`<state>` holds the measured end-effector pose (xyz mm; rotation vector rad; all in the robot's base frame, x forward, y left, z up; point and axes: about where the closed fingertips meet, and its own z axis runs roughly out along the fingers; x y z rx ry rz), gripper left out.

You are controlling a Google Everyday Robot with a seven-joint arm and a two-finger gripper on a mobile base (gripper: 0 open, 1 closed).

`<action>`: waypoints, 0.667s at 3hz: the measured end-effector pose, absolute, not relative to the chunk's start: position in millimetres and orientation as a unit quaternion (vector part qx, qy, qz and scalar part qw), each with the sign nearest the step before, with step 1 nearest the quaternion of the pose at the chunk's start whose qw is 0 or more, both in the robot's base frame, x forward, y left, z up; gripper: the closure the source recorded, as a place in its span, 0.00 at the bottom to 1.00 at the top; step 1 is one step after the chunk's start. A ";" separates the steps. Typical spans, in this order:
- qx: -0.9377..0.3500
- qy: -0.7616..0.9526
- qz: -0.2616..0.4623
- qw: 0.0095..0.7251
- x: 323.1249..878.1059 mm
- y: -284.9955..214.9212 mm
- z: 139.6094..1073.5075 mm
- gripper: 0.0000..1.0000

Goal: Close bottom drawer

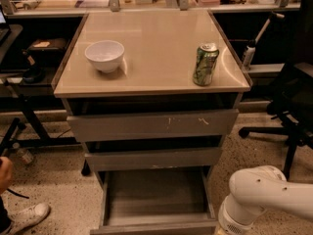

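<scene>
The bottom drawer (pixel 155 195) of the grey cabinet is pulled far out. Its wood-grain inside is open to view and looks empty, and its flat front (pixel 156 227) lies at the lower edge of the picture. Above it are the plain middle drawer front (pixel 154 158) and the wide top drawer front (pixel 151 125) with white scratch marks, both slightly out. My white arm (pixel 264 195) reaches down at the lower right, just right of the bottom drawer's front corner. The gripper is below the picture's edge, out of view.
On the cabinet top (pixel 151 58) stand a white bowl (pixel 104 56) and a green can (pixel 205 64). A black office chair (pixel 293 106) is at the right. A person's shoe (pixel 24 217) and a desk leg (pixel 29 126) are at the left.
</scene>
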<state>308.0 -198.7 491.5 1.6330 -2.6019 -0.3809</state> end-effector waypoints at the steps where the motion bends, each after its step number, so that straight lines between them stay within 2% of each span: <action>1: 0.508 -0.846 -0.160 0.031 294.6 -196.5 441.6 1.00; 2: 0.483 -0.854 -0.190 0.036 288.7 -192.0 380.9 1.00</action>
